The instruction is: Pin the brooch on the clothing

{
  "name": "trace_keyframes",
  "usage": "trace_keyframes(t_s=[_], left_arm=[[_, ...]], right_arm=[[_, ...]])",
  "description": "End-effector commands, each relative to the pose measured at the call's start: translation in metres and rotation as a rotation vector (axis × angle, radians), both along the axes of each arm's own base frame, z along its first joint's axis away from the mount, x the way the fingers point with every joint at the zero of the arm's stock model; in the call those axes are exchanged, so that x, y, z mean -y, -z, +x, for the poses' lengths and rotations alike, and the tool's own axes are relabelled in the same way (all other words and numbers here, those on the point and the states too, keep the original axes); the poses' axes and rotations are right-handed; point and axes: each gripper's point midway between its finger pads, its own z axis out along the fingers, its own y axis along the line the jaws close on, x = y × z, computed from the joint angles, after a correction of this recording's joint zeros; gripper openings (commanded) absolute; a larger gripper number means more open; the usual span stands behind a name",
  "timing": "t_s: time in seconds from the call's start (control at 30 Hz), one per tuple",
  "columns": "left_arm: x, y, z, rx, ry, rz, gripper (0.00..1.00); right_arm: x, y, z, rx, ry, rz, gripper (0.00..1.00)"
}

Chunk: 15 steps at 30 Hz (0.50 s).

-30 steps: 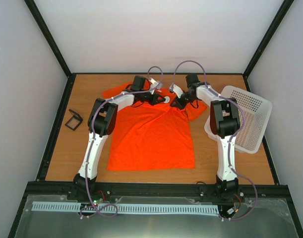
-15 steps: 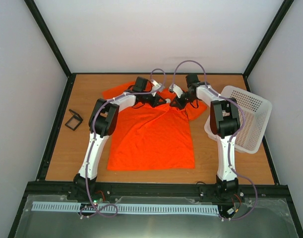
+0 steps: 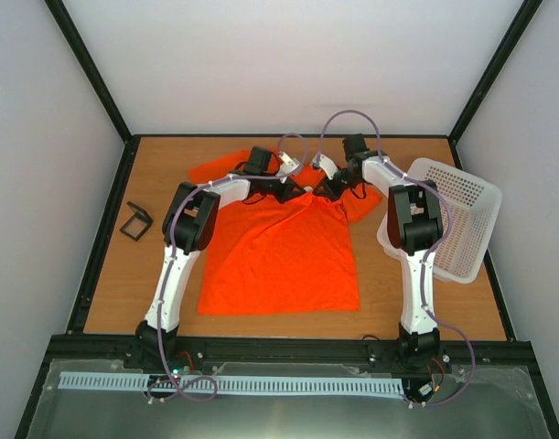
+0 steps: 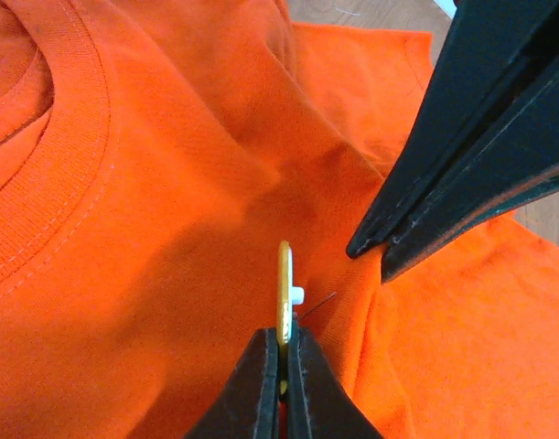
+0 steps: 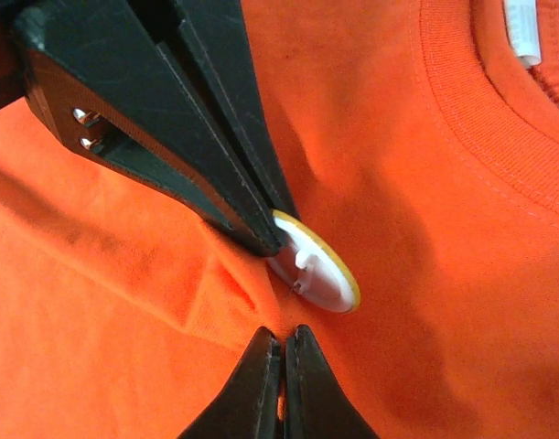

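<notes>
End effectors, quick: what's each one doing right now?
Left end effector: closed on the brooch.
Right end effector: closed, pinching a fold of the T-shirt.

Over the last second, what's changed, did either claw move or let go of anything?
The left claw, shut on the brooch, has lowered slightly. The right claw has kept its pinch on a fold of the T-shirt and barely shifted. Nothing was let go. The black box and basket stayed put.
</notes>
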Motion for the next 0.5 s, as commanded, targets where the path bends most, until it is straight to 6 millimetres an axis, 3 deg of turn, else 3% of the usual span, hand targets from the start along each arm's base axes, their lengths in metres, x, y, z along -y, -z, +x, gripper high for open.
trace_keyframes(t_s=[0.0,0.47], left_arm=[[0.007,-0.039,0.004,0.115,0.027,-0.037,0.01],[0.014,-0.061,-0.014,0.167,0.12,-0.109,0.01]], right_arm=[[-0.003,-0.015,0.008,0.037,-0.001,0.022,0.03],[-0.002,-0.009,0.008,0.019,0.0,0.017,0.03]])
